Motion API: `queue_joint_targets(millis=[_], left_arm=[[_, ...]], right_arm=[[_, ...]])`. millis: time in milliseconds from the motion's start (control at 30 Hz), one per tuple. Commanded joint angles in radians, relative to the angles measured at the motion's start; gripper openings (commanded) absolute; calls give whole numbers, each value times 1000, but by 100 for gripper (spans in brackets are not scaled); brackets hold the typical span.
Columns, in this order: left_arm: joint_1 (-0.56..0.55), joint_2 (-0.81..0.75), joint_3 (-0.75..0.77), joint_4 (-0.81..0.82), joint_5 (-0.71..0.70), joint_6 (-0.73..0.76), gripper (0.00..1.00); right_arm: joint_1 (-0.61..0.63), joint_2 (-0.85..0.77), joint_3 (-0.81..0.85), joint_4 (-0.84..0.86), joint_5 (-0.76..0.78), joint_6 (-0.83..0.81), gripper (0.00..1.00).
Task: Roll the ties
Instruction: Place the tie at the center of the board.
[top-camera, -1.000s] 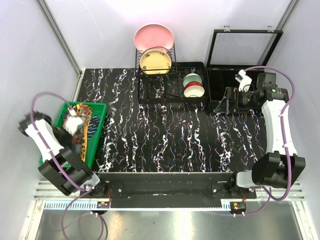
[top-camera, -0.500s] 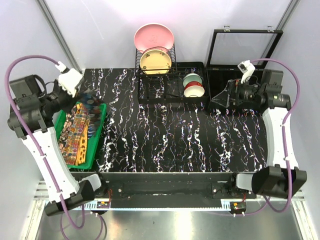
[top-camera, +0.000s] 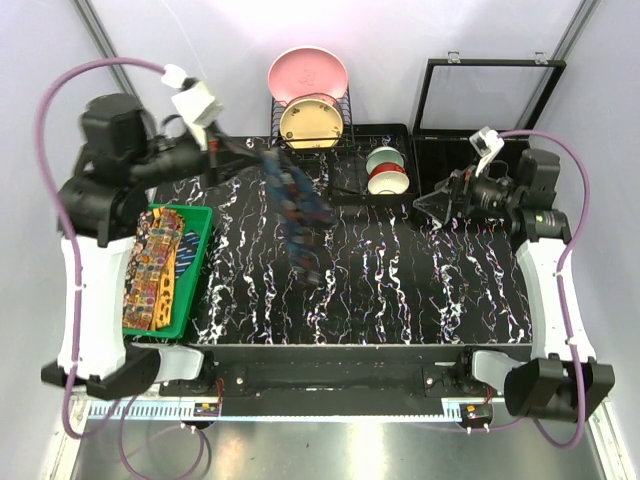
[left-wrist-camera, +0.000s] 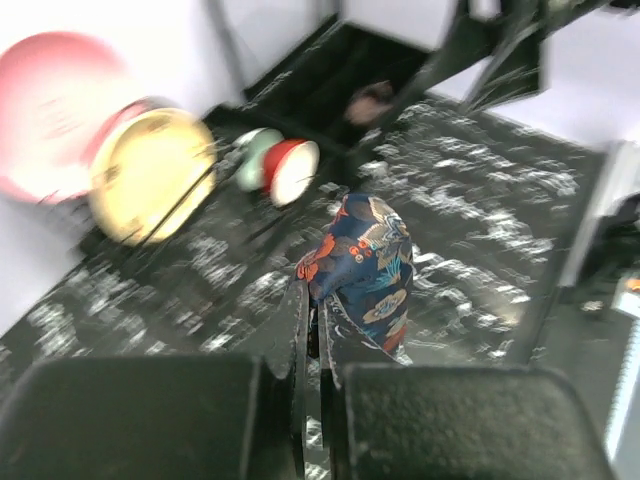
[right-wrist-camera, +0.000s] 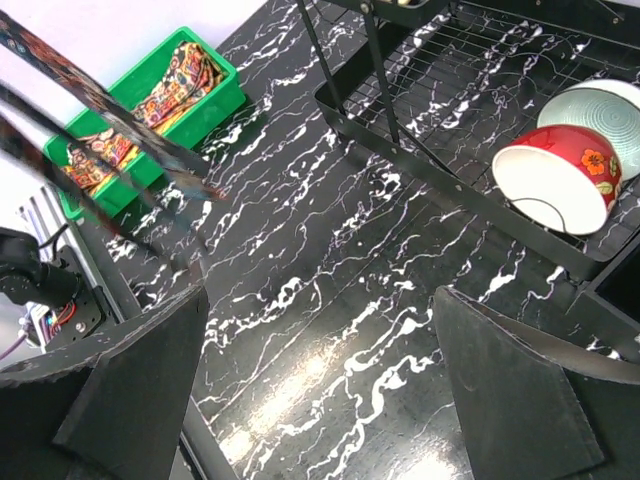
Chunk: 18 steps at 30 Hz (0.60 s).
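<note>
Left hand (left-wrist-camera: 312, 305) tight on dark blue tie (left-wrist-camera: 365, 270), its length straight ahead, above the table (top-camera: 400, 285)

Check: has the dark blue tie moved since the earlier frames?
Yes. The dark blue tie has left the green bin and now hangs from the left gripper over the table, right of the bin, near the dish rack.

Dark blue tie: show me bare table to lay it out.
Free: the tabletop between the green bin and the open right gripper, in front of the dish rack. The dark blue tie, pinched by the left gripper, hangs over its left part. Crowded: the back edge, with rack and black case.
</note>
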Motion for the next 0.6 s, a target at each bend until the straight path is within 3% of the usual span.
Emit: queue_joint_targets(millis=[0,100,267,367,567], left_arm=[[-172,76,58,110,-23,-134,0],[-292,135,63,108,-86,-118,0],[-312,144,-50,96,-102,-87,0],[-312,83,-148,110,-305,-97,0],[-342,3,-250,125,-481,-88,0]], right_arm=[[2,-79,-59,94,-31,20,100],[2,-121,-94,56,-1,1,100],[2,-138,-94,-45,26,-40,100],[2,-149,-100,-107,-19,-77,100],[2,-81,-85,-240,-74,-196,98]])
